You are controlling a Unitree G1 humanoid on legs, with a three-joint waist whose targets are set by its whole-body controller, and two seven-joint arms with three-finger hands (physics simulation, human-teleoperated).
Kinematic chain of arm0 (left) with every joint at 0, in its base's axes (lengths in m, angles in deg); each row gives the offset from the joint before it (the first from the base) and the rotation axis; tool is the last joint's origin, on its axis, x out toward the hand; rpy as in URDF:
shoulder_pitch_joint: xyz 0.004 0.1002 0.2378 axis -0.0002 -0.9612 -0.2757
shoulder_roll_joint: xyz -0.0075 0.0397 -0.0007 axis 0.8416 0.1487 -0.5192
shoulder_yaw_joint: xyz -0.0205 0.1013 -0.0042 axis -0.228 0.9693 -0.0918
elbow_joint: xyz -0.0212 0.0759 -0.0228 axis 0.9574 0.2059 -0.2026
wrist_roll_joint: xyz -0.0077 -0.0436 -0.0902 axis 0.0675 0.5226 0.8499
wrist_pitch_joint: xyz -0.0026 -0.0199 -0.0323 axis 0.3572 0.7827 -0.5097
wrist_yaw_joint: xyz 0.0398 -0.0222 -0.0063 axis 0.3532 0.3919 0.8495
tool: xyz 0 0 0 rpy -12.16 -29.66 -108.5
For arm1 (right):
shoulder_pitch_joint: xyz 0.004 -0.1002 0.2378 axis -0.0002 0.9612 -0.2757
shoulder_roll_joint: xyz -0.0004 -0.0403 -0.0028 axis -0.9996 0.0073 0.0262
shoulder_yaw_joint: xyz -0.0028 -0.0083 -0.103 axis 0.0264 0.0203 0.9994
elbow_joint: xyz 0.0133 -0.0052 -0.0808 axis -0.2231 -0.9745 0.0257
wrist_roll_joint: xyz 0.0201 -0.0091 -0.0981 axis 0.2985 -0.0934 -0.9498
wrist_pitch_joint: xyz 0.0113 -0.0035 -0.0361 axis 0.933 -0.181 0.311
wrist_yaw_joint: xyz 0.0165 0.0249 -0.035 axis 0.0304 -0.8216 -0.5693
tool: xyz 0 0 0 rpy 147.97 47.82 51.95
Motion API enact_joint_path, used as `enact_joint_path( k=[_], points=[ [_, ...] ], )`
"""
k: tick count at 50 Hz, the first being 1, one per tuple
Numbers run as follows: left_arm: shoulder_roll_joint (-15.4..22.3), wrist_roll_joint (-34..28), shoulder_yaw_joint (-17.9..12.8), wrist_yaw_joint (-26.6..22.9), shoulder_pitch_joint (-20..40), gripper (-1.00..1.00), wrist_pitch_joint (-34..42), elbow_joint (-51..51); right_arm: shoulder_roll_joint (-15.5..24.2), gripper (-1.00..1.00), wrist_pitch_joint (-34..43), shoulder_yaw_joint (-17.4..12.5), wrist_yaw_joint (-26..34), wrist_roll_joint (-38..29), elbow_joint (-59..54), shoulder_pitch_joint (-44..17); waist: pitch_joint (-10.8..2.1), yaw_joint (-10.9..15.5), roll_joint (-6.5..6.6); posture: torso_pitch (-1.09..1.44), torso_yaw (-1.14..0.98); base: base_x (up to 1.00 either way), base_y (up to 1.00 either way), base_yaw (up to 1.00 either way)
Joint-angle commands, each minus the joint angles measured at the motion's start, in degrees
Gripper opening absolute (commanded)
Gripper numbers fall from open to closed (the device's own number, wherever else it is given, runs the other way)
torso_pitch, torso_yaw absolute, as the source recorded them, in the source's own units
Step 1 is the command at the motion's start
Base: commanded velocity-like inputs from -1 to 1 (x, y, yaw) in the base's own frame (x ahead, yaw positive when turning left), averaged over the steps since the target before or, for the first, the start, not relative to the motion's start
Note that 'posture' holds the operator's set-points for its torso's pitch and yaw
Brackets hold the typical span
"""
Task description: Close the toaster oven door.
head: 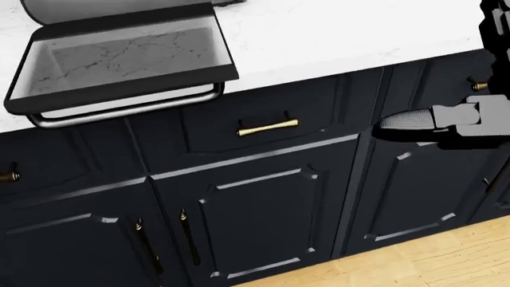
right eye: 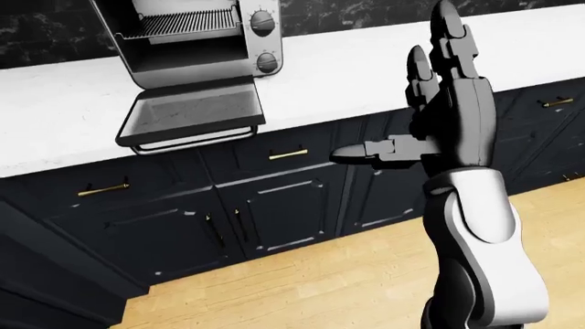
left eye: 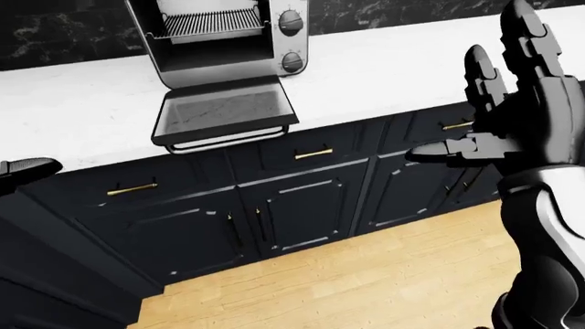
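Toaster oven (left eye: pixel 224 38) sits on the white worktop (left eye: pixel 82 110) at upper left of the eye views, its door (left eye: pixel 222 112) dropped flat open and overhanging the worktop edge above the dark cabinets (left eye: pixel 302 205), wire rack (left eye: pixel 212 22) visible inside. Right hand (right eye: pixel 430 116) is raised well to the right of the door, fingers spread, touching nothing. Left hand (left eye: pixel 27 168) only pokes in at the left edge, can't tell its state.

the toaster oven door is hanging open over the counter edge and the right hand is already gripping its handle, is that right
Not quite. The door is open over the counter edge, but the right hand is not on the handle. The right-eye view shows it raised with fingers spread, well to the right of the toaster oven, touching nothing.
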Motion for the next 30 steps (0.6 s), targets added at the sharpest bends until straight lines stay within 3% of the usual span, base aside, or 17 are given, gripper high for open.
enact_joint_path(
  k=[1, 2, 4, 10, 12, 14, 15, 17, 20, 23, 25, 27, 28, 29, 30],
  points=[
    [1.21, 0.01, -0.72, 0.25, 0.84, 1.0, -1.28, -1.05, 0.39, 1.0, -0.93, -0.17, -0.02, 0.35, 1.06, -1.29, -1.46, -0.01, 1.63, 0.0, 0.0, 0.14, 0.05, 0.0],
    [1.23, 0.04, -0.73, 0.27, 0.85, 1.0, -1.23, -1.07, 0.44, 1.0, -0.89, -0.19, -0.04, 0.39, 1.01, -1.37, -1.41, 0.21, 0.82, 0.0, 0.0, 0.13, 0.05, 0.0],
    [1.41, 0.2, -0.87, 0.33, 0.95, 1.0, -1.02, -1.16, 0.36, 1.0, -0.77, -0.06, -0.2, 0.49, 1.4, -1.17, -0.66, 0.45, 1.12, 0.0, 0.0, 0.14, 0.04, 0.0],
    [1.58, 0.19, -1.04, 0.18, 0.81, 1.0, -1.33, -0.84, 0.62, 1.0, -0.84, -0.18, -0.23, 0.68, 1.18, -1.37, -0.61, 0.95, -2.15, 0.0, 0.0, 0.14, 0.05, 0.0],
    [1.64, 0.29, -1.14, 0.19, 0.82, 1.0, -1.22, -0.89, 0.47, 1.0, -1.06, 0.02, -0.27, 0.56, 1.26, -1.11, -0.63, 1.16, -3.77, 0.0, 0.0, 0.14, 0.05, 0.0],
    [1.64, 0.32, -1.17, 0.2, 0.79, 1.0, -1.26, -0.81, 0.48, 1.0, -1.06, 0.02, -0.23, 0.57, 1.17, -1.16, -1.48, 1.3, -6.68, 0.0, 0.0, 0.14, 0.04, 0.0],
    [1.63, 0.29, -1.17, 0.17, 0.74, 1.0, -1.34, -0.79, 0.48, 1.0, -1.05, 0.03, -0.22, 0.58, 1.23, -1.15, -1.24, 1.18, -5.65, 0.0, 0.0, 0.13, 0.06, 0.0],
    [1.72, 0.45, -1.29, 0.22, 0.81, 1.0, -1.2, -0.74, 0.47, 1.0, -0.91, 0.01, -0.29, 0.63, 1.33, -1.24, -0.96, 0.9, -5.89, 0.0, 0.0, 0.14, 0.05, 0.0],
    [1.9, 0.83, -1.77, 0.34, 0.71, 1.0, -1.02, -0.22, 0.43, 1.0, -0.94, 0.08, -0.27, 0.55, 1.32, -1.17, -1.26, 0.66, -4.79, 0.0, 0.0, 0.14, 0.05, 0.0],
    [2.24, 1.17, -2.21, 0.46, 0.54, 1.0, -0.92, 0.11, 0.47, 1.0, -0.84, 0.02, -0.27, 0.59, 1.33, -1.26, -0.54, 0.48, -3.17, 0.0, 0.0, 0.14, 0.05, 0.0],
    [2.5, 1.57, -2.68, 0.63, 0.43, 1.0, -0.58, 0.02, 0.68, 1.0, -0.24, -0.19, -0.49, 0.92, 1.31, -2.01, -0.52, 0.2, -1.37, 0.0, 0.0, 0.14, 0.06, 0.0],
    [2.47, 1.86, -2.85, 0.73, 0.19, 1.0, -0.32, -0.12, 0.85, 1.0, -0.1, -0.38, -0.66, 1.22, 1.35, -2.19, -1.59, 0.0, 2.39, 0.0, 0.0, 0.14, 0.05, 0.0],
    [2.61, 2.06, -3.01, 0.75, 0.22, 1.0, -0.1, -0.13, 0.94, 1.0, 0.07, -0.44, -0.79, 1.37, 1.33, -2.37, -1.15, 0.61, 0.32, 0.0, 0.0, 0.13, 0.05, 0.0],
    [2.81, 2.16, -3.25, 0.74, 0.19, 1.0, -0.07, 0.07, 1.02, 1.0, 0.21, -0.39, -0.88, 1.54, 1.55, -2.37, -0.86, 0.43, 1.13, 0.0, 0.0, 0.13, 0.05, 0.0],
    [2.79, 2.16, -3.33, 0.7, 0.06, 1.0, -0.21, 0.19, 1.01, 1.0, 0.1, -0.3, -0.93, 1.53, 1.55, -2.23, -0.68, 0.6, 1.06, 0.0, 0.0, 0.12, 0.05, 0.0]
  ],
)
